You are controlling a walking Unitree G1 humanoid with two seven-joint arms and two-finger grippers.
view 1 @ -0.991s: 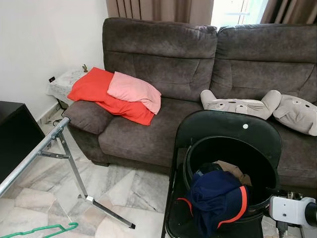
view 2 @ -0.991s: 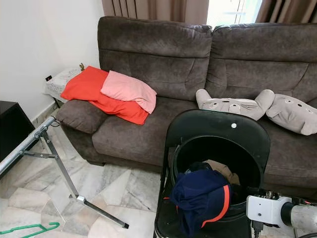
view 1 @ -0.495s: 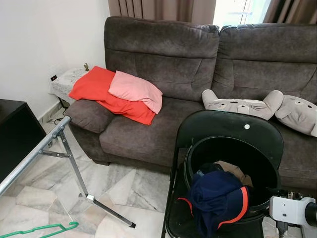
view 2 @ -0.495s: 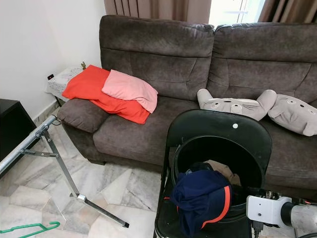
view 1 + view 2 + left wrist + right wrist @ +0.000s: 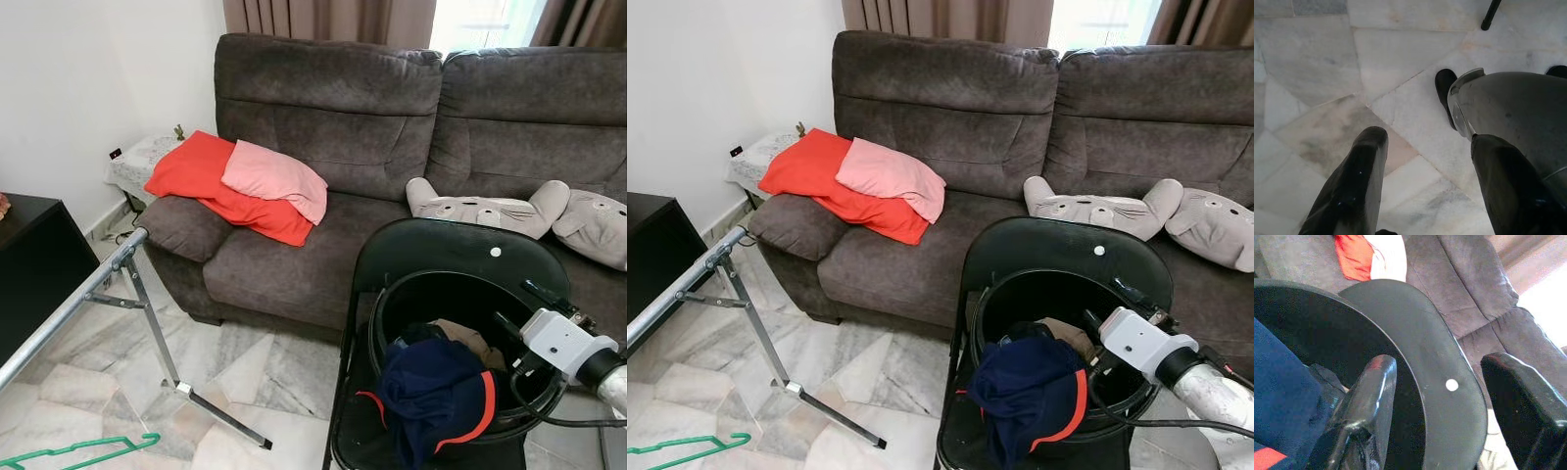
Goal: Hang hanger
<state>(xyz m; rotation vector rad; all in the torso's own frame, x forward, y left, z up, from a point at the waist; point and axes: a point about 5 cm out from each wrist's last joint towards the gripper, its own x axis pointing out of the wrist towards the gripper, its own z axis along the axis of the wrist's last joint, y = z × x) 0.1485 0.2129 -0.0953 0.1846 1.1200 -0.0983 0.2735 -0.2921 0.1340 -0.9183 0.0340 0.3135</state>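
Note:
A green hanger (image 5: 80, 450) hangs above the marble floor at the lower left, below the slanted metal bar of a clothes rack (image 5: 71, 305). My right gripper (image 5: 526, 305) is raised at the right rim of a black bucket (image 5: 392, 294) that stands on a black folding chair (image 5: 451, 245). In the right wrist view this gripper (image 5: 1437, 363) is open, with the chair back between its fingers and untouched. My left gripper (image 5: 1427, 139) hangs open over the floor, holding nothing.
The bucket holds a navy garment with an orange stripe (image 5: 431, 392). A brown sofa (image 5: 323, 108) behind carries red and pink cushions (image 5: 245, 181) and grey plush toys (image 5: 490, 211). A black cabinet (image 5: 29, 264) stands at the left. My own leg (image 5: 1513, 112) is beside the left gripper.
My right arm has lifted from the lower right corner up to the bucket's right rim. The view has shifted slightly. The hanger and rack are as before.

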